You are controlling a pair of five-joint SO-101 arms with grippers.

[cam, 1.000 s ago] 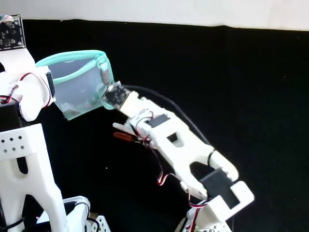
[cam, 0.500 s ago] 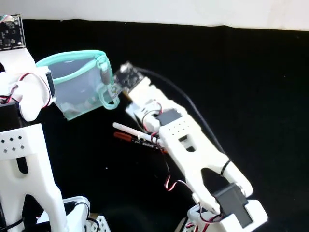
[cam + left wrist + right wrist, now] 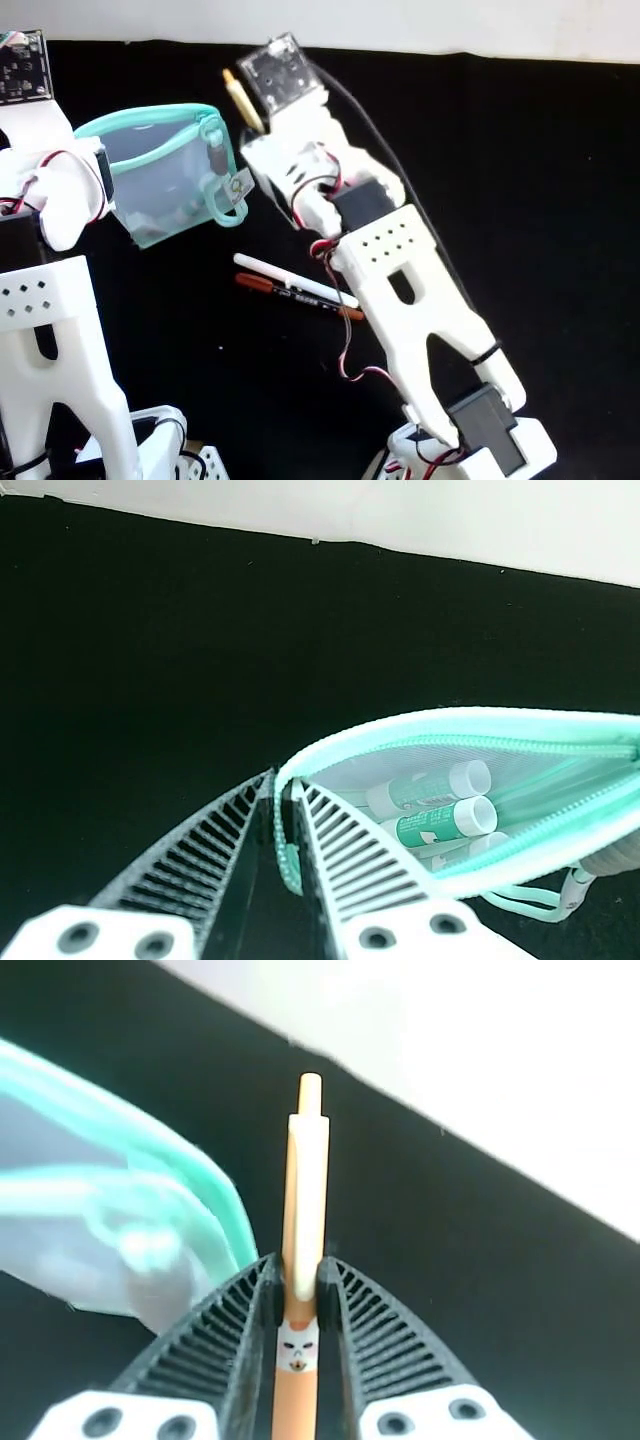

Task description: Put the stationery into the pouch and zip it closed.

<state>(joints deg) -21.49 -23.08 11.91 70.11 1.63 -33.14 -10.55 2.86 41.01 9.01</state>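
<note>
A mint-green mesh pouch hangs above the table at the left with its mouth open. My left gripper is shut on the pouch rim. Inside the pouch lie several green-and-white tubes. My right gripper is shut on a tan pen, which points up and away. In the high view that pen stands just past the pouch's right end, above its zip pull. On the black table lie a white pen and a red-brown pen side by side.
A mint wrist loop with a small tag dangles from the pouch's right end. The right arm's white body stretches over the table's middle, close to the two loose pens. A pale wall borders the table's far edge.
The right arm has lifted from beside the pouch's lower right corner and swung up toward the far edge. The tan pen now shows above the pouch. The pouch and left arm have stayed put.
</note>
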